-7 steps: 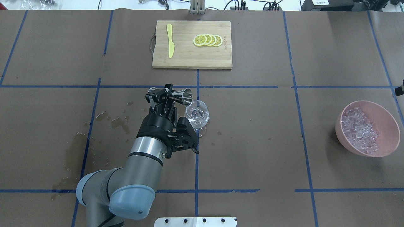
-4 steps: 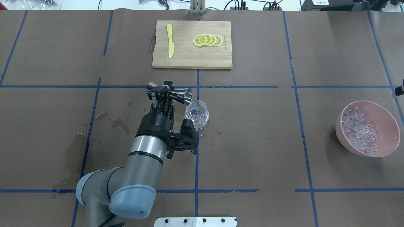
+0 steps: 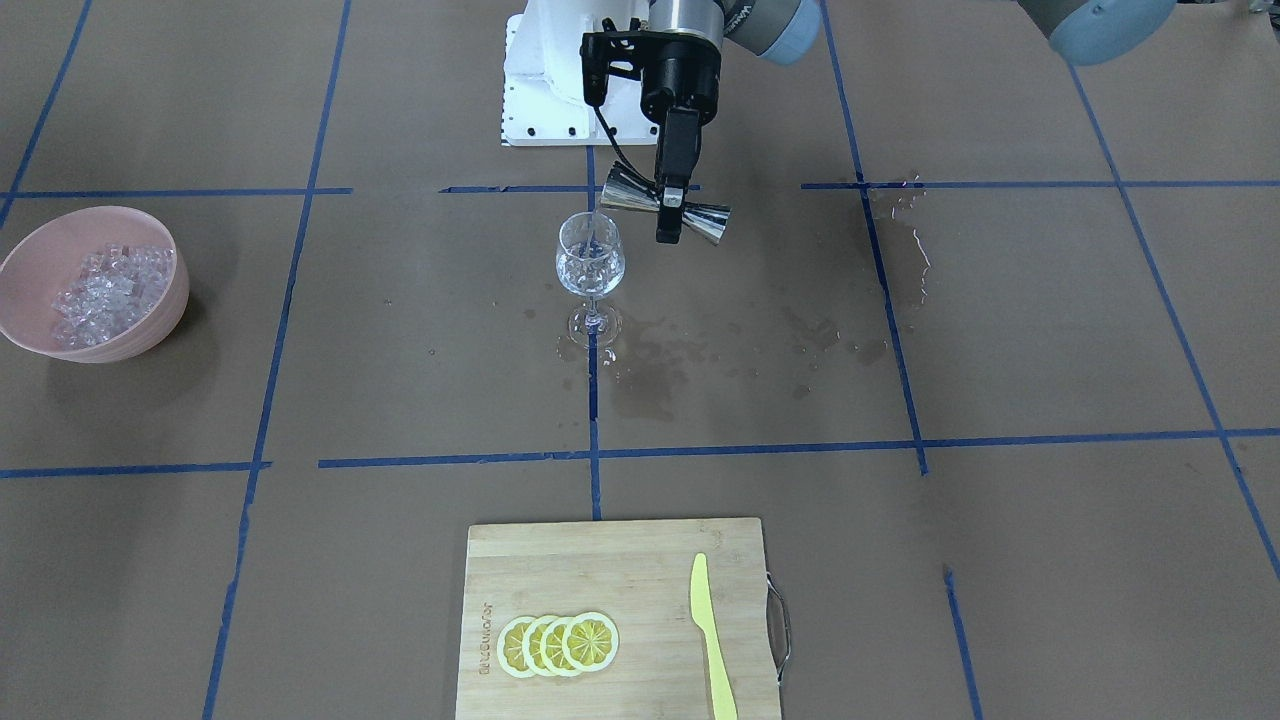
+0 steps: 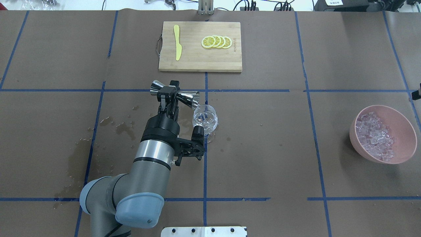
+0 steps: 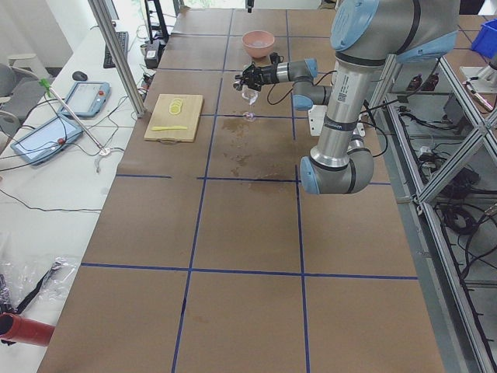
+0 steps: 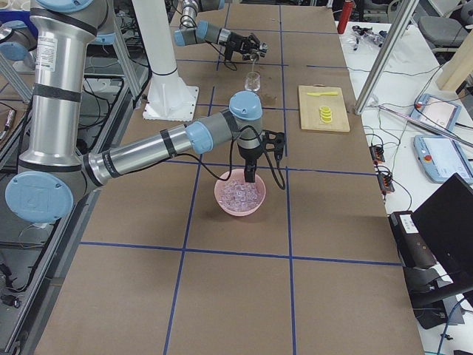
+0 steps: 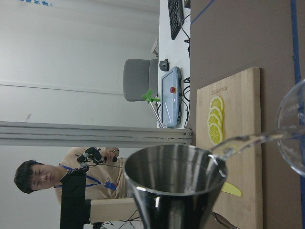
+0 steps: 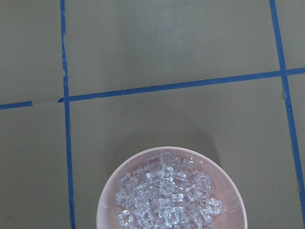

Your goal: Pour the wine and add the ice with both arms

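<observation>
My left gripper [image 4: 168, 93] is shut on the waist of a steel double-cone jigger [image 4: 174, 95]. It holds the jigger on its side, with the mouth at the rim of the clear stemmed glass [image 4: 204, 120]. In the left wrist view a thin clear stream [image 7: 243, 143] runs from the jigger [image 7: 176, 186] into the glass [image 7: 293, 129]. The ice [image 4: 375, 136] lies heaped in a pink bowl [image 4: 404, 131] at the right. My right gripper [image 6: 250, 176] hangs just above that bowl in the exterior right view; it is open. The right wrist view looks straight down on the ice [image 8: 167, 198].
A wooden cutting board [image 4: 197, 62] lies at the far middle with lemon slices [image 4: 217, 42] and a yellow knife [image 4: 177, 46] on it. Wet stains [image 4: 82, 148] mark the brown paper left of the glass. Blue tape lines cross the table.
My left wrist has turned, and the jigger's back end has swung left and away. Its mouth has stayed at the glass rim. The bowl and the ice have not moved.
</observation>
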`<move>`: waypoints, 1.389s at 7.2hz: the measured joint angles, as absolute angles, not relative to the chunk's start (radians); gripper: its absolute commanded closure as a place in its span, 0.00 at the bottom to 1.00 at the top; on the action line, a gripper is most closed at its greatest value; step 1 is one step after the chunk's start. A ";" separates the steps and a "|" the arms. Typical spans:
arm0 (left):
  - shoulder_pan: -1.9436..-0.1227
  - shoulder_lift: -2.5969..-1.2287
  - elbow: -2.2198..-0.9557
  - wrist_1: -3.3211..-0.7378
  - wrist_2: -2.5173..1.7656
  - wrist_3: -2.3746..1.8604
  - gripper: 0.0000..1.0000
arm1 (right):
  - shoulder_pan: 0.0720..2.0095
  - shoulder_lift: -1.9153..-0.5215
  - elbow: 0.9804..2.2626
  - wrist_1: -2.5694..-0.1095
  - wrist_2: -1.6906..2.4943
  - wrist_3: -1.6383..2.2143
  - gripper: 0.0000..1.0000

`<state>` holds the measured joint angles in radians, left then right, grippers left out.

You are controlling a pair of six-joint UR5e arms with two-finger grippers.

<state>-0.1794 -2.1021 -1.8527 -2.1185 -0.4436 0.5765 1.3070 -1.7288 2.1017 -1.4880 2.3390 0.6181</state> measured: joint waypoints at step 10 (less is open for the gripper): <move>-0.148 -2.104 -1.844 -2.263 -0.427 0.047 1.00 | 1.145 -1.755 2.102 -1.366 2.196 0.778 0.00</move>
<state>-0.1485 -2.1044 -1.8436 -2.2627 -0.4268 0.0474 1.1450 -1.7545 2.1018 -1.3660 2.1959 0.7776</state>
